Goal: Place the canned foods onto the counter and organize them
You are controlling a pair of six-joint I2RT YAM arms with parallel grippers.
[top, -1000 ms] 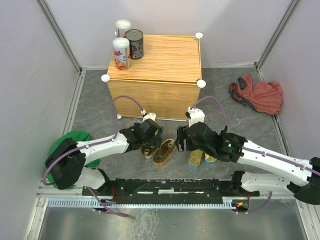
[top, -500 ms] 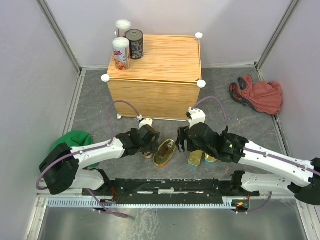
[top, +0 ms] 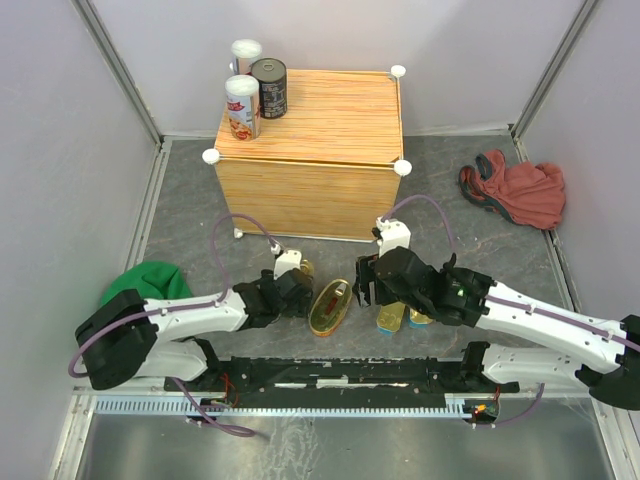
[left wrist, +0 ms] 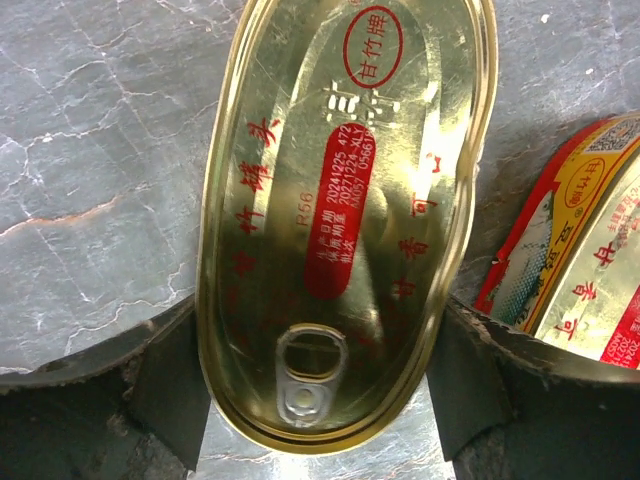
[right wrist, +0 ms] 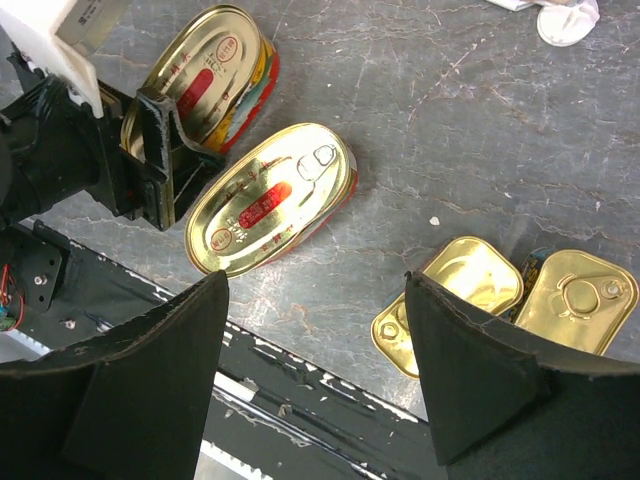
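Observation:
An oval gold-red tin [left wrist: 340, 200] lies on the grey floor between the fingers of my left gripper [left wrist: 318, 330], and both pads are closing on its long sides. In the top view that gripper [top: 297, 283] sits in front of the counter [top: 330, 150]. A second oval tin [top: 329, 305] lies free just to its right. Two rectangular gold tins [right wrist: 455, 300] [right wrist: 575, 300] lie under my right gripper [right wrist: 315, 370], which hangs open above the floor with nothing in it. Two tall red-white cans [top: 241, 105] [top: 245, 52] and a dark round tin [top: 269, 87] stand on the counter's far left corner.
A red cloth [top: 515, 190] lies at the right of the floor and a green cloth [top: 150, 280] at the left wall. The black base rail [top: 340, 375] runs along the near edge. Grey walls enclose the sides.
My left arm has drawn back toward the near-left and lowered onto the oval tin, and its jaws are closing in on it. The right arm has stayed in place.

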